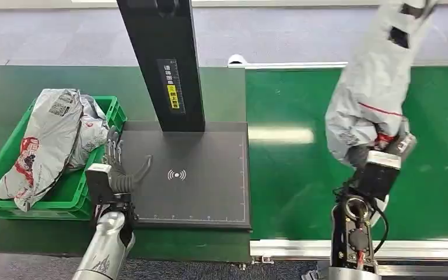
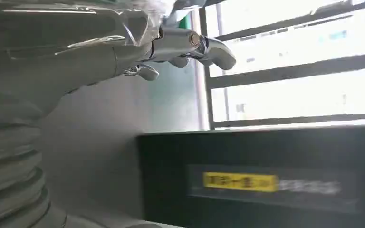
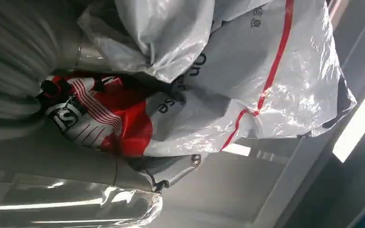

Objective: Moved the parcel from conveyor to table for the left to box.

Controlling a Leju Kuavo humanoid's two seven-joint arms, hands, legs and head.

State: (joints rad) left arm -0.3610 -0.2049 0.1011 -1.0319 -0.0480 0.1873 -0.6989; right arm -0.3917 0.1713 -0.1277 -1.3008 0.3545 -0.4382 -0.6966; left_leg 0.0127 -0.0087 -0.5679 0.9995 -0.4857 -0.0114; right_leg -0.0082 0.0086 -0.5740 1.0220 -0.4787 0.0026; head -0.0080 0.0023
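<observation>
Right hand (image 1: 368,153) is clamped on the bottom end of the parcel (image 1: 373,76), holding it up in the air over the green conveyor (image 1: 303,175). Left hand (image 1: 115,166) moves open in the air over the left edge of the black scan pad (image 1: 210,192) on the counter. That slick plastic bag looks floppy, so it could slip out or flop sideways and clip the black post (image 1: 163,58).

The grey plastic parcel (image 1: 373,87), with red stripe and red print, hangs upright above the green conveyor belt (image 1: 291,186), held aloft at its lower end.
</observation>
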